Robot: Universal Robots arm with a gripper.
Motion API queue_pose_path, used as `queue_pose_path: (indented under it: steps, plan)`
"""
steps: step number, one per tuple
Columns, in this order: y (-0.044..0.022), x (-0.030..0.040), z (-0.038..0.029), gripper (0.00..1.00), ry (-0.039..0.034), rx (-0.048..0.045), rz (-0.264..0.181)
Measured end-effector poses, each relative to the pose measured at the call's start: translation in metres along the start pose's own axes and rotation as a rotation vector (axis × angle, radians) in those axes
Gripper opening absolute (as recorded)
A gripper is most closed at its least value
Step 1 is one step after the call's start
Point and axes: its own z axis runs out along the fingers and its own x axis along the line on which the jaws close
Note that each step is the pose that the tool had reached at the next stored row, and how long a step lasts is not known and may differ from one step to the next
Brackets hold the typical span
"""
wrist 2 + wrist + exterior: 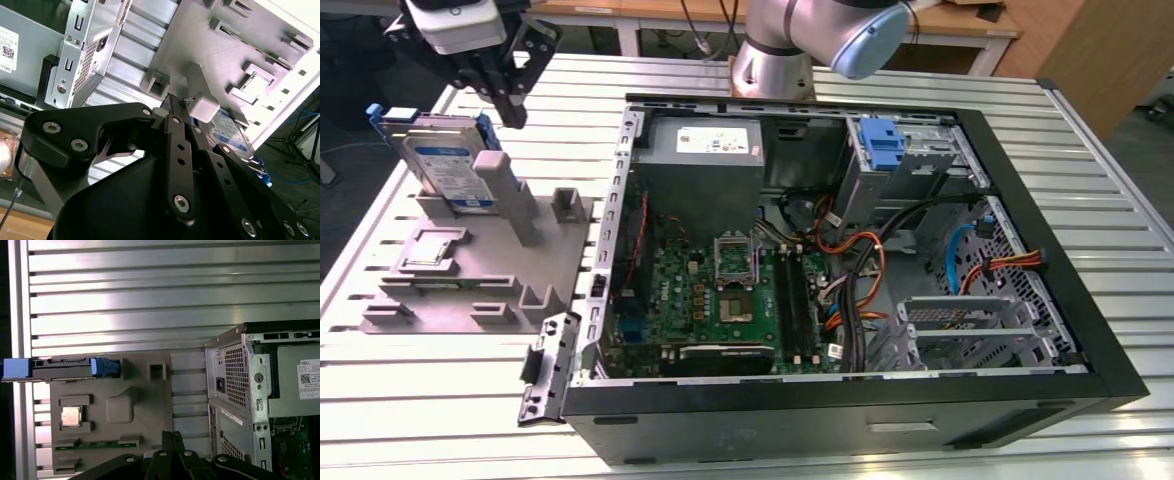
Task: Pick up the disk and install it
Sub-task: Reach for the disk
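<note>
The disk [444, 160] stands on edge in a slot of the grey fixture [467, 290] at the exterior view's left, silver-grey with a white and blue label and a blue carrier bracket. My gripper [511, 116] hangs off to the side of its upper corner, fingers together and holding nothing, apart from the disk. In the first wrist view the disk [60, 367] appears edge-on with blue ends, and the gripper [172, 436] is some way from it. The second wrist view has the shut fingers [176, 107] beside the disk's label [229, 131].
An open computer case [1067, 330] fills the exterior view's right, with a motherboard [720, 300], power supply [700, 150], an upright blue latch [881, 140] on a metal cage and a drive cage [974, 325]. The fixture also carries a processor [71, 416] and a memory stick [95, 444].
</note>
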Motion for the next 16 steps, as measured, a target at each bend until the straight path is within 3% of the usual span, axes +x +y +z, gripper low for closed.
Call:
queue_pose_path:
  steps: [16]
  plan:
    - [-0.0003, 0.0045, 0.0002, 0.10, 0.0001, 0.0000, 0.000]
